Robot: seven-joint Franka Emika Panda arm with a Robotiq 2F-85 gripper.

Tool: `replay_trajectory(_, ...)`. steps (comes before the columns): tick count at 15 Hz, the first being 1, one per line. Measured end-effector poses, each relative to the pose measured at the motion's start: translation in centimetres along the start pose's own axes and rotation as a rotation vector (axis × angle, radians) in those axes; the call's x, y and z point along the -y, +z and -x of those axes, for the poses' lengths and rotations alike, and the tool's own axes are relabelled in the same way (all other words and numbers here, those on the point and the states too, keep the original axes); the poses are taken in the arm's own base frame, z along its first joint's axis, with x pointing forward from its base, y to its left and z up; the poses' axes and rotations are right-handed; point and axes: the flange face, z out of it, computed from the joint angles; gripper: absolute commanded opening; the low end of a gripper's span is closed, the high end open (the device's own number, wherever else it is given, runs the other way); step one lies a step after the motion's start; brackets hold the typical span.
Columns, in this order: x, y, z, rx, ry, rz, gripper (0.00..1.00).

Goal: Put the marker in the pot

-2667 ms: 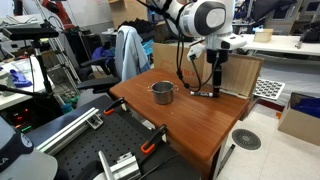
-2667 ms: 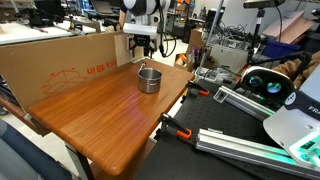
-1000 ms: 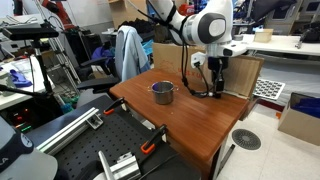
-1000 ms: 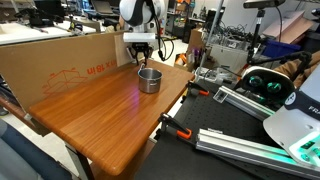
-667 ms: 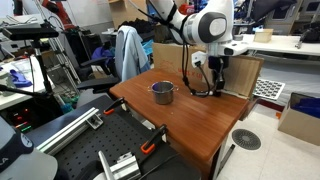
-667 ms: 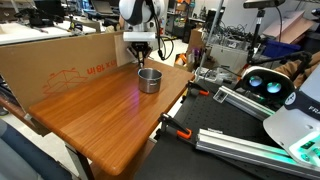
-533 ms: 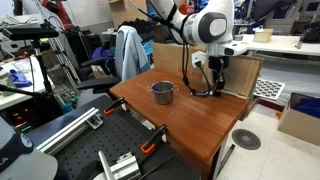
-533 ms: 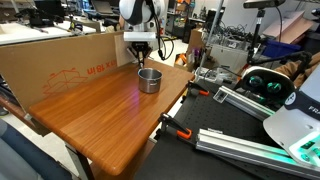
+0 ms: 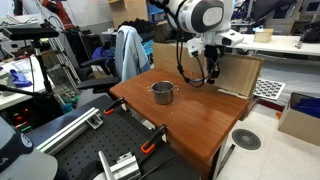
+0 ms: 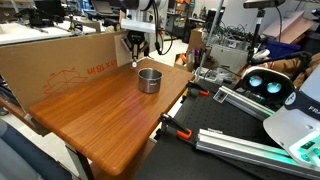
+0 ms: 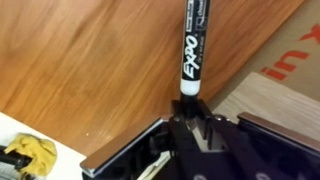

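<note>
The gripper [image 11: 190,114] has its fingers closed tight on the white end of the marker [image 11: 192,50] — an EXPO pen, held level above the wooden table [image 11: 90,50]; in an exterior view the pot [image 10: 149,80] stands on the table near the cardboard sheet [image 10: 60,60] — marker above, outside it
</note>
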Motion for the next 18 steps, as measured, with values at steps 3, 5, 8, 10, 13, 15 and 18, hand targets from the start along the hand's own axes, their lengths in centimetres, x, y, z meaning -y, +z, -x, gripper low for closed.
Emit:
replay_trajectory(3, -0.7, -4.3, 1.7, 0.013, -0.046, -0.070, 0.05)
replay_trajectory(5, -1.9, -6.9, 2.9, -0.005, -0.073, -0.091, 0.05)
replay_trajectory(8, -4.2, -9.3, 4.9, -0.064, -0.100, -0.109, 0.05)
replay_trajectory(10, -5.5, -9.9, 6.6, -0.100, -0.132, -0.108, 0.05)
replay_trajectory(13, -7.0, -9.7, 9.2, -0.199, -0.195, -0.117, 0.05)
replay_trajectory(15, -7.8, -9.1, 10.9, -0.269, -0.230, -0.130, 0.05)
replay_trajectory(18, -9.2, -7.9, 12.6, -0.334, -0.269, -0.137, 0.05)
